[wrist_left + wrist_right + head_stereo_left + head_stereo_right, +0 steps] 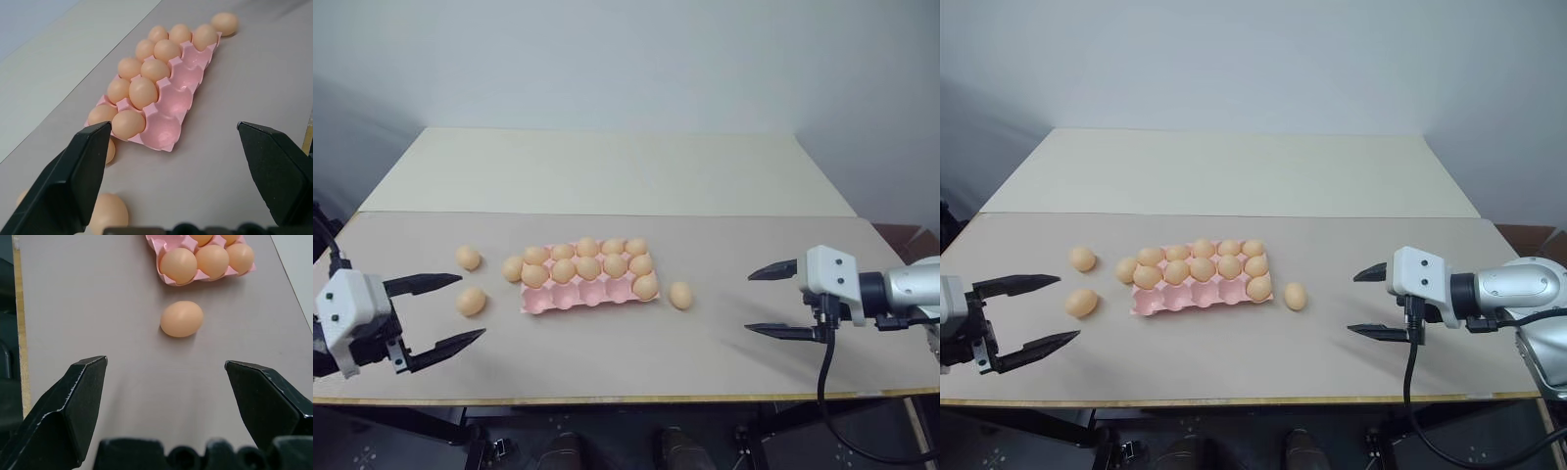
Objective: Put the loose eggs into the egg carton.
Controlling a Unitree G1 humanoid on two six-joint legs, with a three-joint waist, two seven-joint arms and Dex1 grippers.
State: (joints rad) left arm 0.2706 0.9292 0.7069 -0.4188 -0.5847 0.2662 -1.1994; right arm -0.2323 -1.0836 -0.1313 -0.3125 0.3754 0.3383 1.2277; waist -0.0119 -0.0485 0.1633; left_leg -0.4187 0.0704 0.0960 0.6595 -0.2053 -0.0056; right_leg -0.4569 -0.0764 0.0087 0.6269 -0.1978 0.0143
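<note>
Nearest me, at the desk's [724, 362] front edge, I see my left gripper [445, 312] hovering with its fingers spread wide and nothing between them. Just ahead of it lie three loose eggs [471, 301], one touching the left end of the egg carton [570, 298]. That pink carton sits mid-desk, its two far rows full and its near row bare except the right-end cup. One more egg [680, 295] rests just right of it. My right gripper [773, 301] is likewise agape, empty.
</note>
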